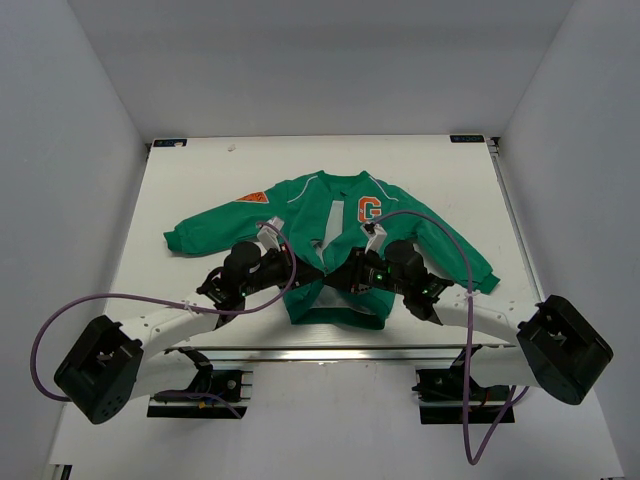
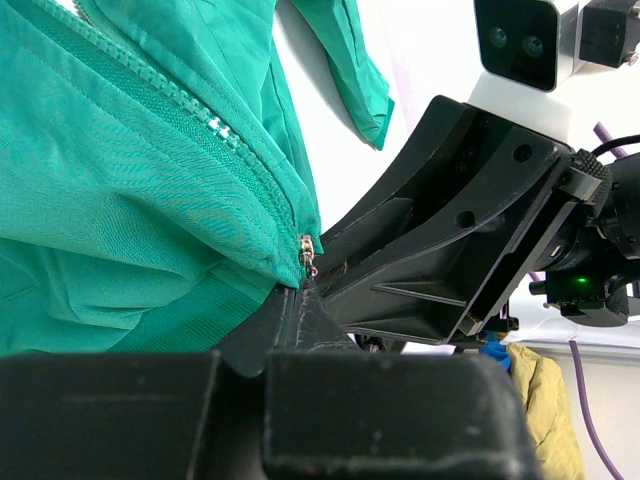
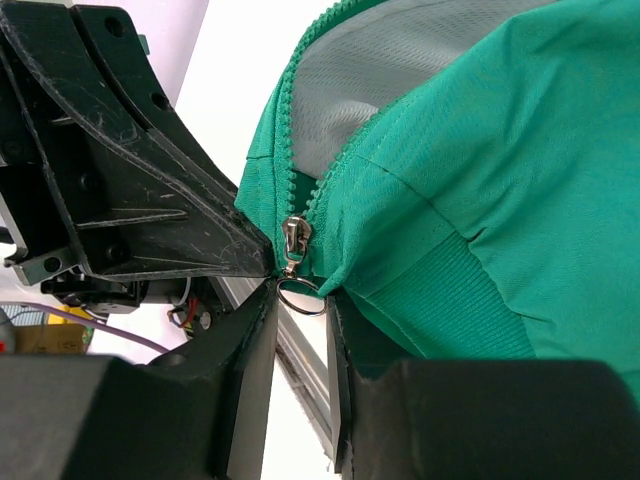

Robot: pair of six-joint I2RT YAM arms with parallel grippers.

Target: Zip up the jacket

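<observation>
Looking down from the top camera, I see the jacket (image 1: 340, 225) lying face up on the white table (image 1: 200, 170), collar far from the arms and hem toward them. Its front is open, with pale grey lining (image 3: 400, 70) showing between the two rows of teeth. Both arms reach in to the middle of the hem. The left gripper (image 2: 300, 312) has its jaws pressed together on the hem edge, right under the zipper slider (image 3: 293, 235). The right gripper (image 3: 300, 320) is narrow, with a finger on either side of the ring pull (image 3: 301, 296). I cannot tell whether it actually pinches the ring.
</observation>
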